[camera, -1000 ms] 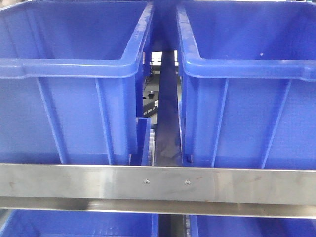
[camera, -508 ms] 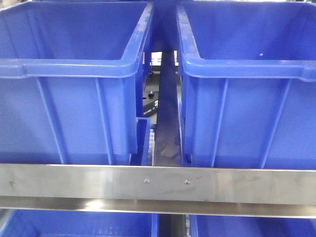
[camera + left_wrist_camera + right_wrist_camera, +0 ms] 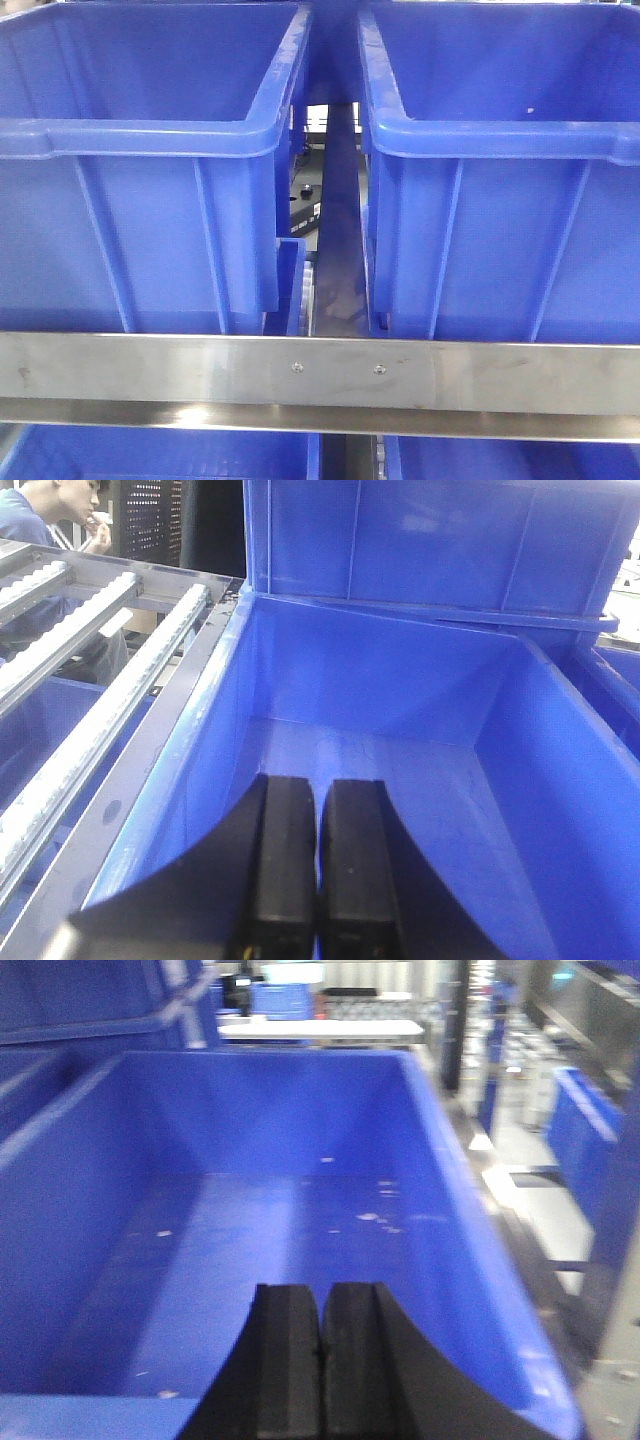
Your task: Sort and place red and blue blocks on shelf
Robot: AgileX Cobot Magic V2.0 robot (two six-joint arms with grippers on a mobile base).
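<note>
No red or blue block shows in any view. The shelf's brushed steel front rail crosses the front-facing view below two large blue bins. My left gripper hangs over the inside of a blue bin, its black fingers slightly open with nothing between them. My right gripper hovers over another blue bin, shut and holding nothing. Neither gripper appears in the front-facing view.
Two blue bins stand side by side on the shelf with a narrow gap between them; more bins sit on the tier below. White roller tracks run left of the left bin. A person sits far left.
</note>
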